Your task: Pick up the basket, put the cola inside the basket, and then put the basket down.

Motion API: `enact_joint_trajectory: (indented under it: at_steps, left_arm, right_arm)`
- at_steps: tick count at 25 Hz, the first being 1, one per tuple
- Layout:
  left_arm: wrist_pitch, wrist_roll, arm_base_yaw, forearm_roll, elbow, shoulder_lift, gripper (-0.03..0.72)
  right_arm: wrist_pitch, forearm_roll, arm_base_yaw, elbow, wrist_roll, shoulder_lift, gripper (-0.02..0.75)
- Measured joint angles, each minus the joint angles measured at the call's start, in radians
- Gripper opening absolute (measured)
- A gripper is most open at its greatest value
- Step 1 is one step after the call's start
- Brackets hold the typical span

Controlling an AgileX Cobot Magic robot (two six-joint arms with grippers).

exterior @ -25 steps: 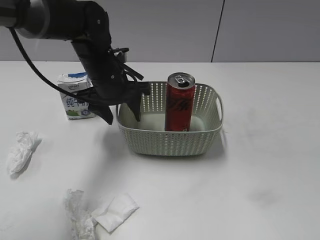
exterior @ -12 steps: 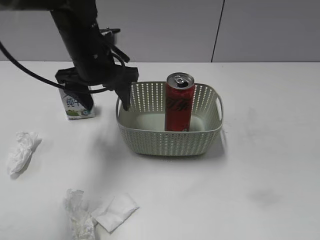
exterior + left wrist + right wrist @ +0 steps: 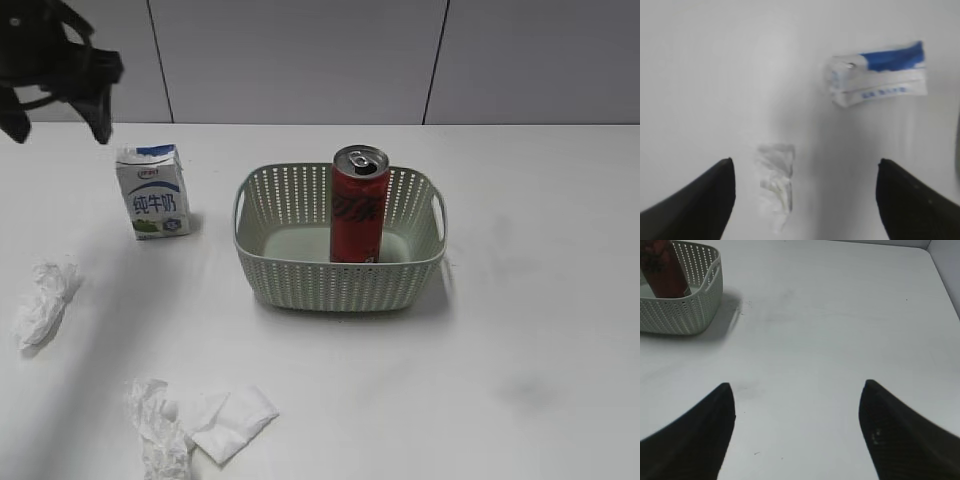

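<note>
Centrally in the exterior view, the basket sits on the smooth white table, its pale green plastic walls perforated in a lattice, corners rounded, a cut-out handle at each end. Inside it the cola, a slim glossy red can with a silver top, stands upright and rises above the rim. At upper left the left gripper hangs with its dark fingers spread, empty. Below it stands a blue-and-white milk carton; crumpled white tissues lie at lower left. The right gripper is parted, empty, over bare tabletop.
</note>
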Motion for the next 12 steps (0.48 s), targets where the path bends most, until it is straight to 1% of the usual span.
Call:
enact_joint_trajectory:
  at_steps: [4, 7, 9, 12]
  left_arm:
    - [0.0, 0.029, 0.116, -0.008, 0.0, -0.041, 0.667]
    - [0.002, 0.077, 0.176, -0.039, 0.0, -0.07, 0.659]
    - [0.002, 0.13, 0.19, -0.051, 0.003, -0.108, 0.654]
    - [0.001, 0.176, 0.189, -0.061, 0.038, -0.214, 0.65]
  right_arm:
    - [0.0, 0.0, 0.0, 0.0, 0.0, 0.0, 0.585]
    - [0.0, 0.0, 0.0, 0.0, 0.0, 0.0, 0.585]
    - [0.0, 0.0, 0.0, 0.0, 0.001, 0.0, 0.585]
    - [0.0, 0.0, 0.0, 0.0, 0.001, 0.0, 0.585]
